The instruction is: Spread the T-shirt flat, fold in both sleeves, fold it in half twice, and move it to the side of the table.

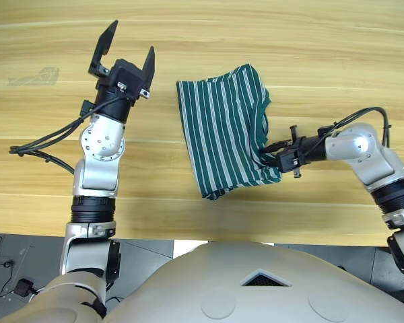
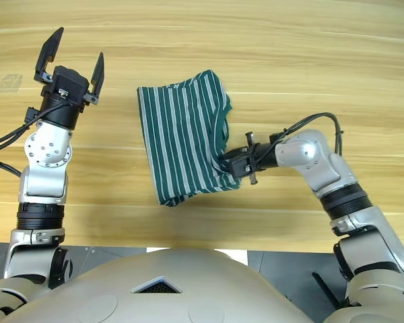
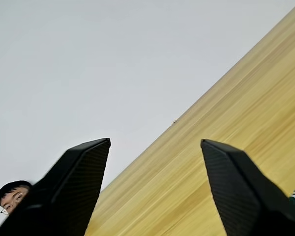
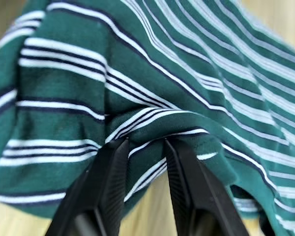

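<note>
right tool [image 4: 144, 143] pinches the folded, white-striped green t-shirt [image 1: 222, 134].

Your left arm stretches forward, wrist straight, left hand [image 1: 130, 44] with fingers spread wide, holding nothing. Your right arm bends at the elbow and points inward, right hand [image 1: 271, 156] pinched tight on the T-shirt [image 1: 222, 134] edge.

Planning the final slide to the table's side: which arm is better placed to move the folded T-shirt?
Right. The right pincer is shut on the T-shirt at its right-hand edge; the left pincer is open, apart from it on its left.
</note>
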